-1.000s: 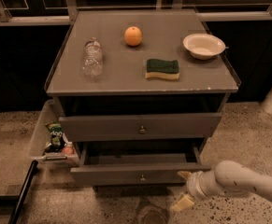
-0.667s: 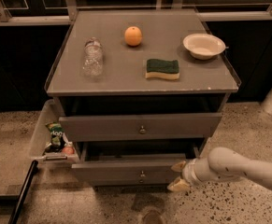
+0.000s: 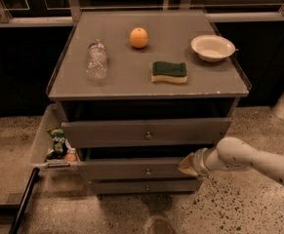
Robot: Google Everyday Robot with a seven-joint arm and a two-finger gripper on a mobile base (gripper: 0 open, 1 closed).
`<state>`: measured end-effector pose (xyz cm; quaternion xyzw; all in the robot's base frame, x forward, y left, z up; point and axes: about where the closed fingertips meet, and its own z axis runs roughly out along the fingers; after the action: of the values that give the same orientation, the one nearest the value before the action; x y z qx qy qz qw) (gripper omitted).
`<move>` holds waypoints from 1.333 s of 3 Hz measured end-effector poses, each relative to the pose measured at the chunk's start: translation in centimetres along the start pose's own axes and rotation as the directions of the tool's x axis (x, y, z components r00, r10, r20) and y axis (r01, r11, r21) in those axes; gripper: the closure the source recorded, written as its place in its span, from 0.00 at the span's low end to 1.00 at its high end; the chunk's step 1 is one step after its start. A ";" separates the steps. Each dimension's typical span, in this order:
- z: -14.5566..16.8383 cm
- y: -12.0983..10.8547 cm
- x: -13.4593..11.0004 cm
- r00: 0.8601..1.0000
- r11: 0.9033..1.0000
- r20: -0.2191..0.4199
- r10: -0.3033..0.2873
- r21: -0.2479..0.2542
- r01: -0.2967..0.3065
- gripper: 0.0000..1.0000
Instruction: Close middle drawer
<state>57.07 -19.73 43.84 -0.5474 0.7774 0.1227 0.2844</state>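
Observation:
The middle drawer (image 3: 127,169) is a grey front with a small round knob (image 3: 148,171), below the wider top drawer (image 3: 146,132) and above the bottom drawer front (image 3: 146,186). It stands out only a little from the cabinet, with a dark gap above it. My gripper (image 3: 189,165), on a white arm coming in from the right, rests against the right end of the middle drawer's front.
On the cabinet top (image 3: 122,84) lie a plastic bottle (image 3: 96,60), an orange (image 3: 139,37), a green sponge (image 3: 169,72) and a white bowl (image 3: 213,48). A clear bin of snacks (image 3: 58,145) hangs at the left side. A black pole (image 3: 22,204) leans at lower left.
My gripper has moved left and up onto the drawer front. The middle drawer has slid inward and sticks out much less than before.

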 end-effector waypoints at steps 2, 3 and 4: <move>0.0 0.0 0.0 1.000 1.000 0.000 0.000 0.000 0.000 0.14; 0.0 0.0 0.0 1.000 1.000 0.000 0.000 0.000 0.000 0.00; 0.0 0.0 0.0 1.000 1.000 0.000 0.000 0.000 0.000 0.00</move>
<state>57.05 -19.72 43.83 -0.5475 0.7774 0.1228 0.2843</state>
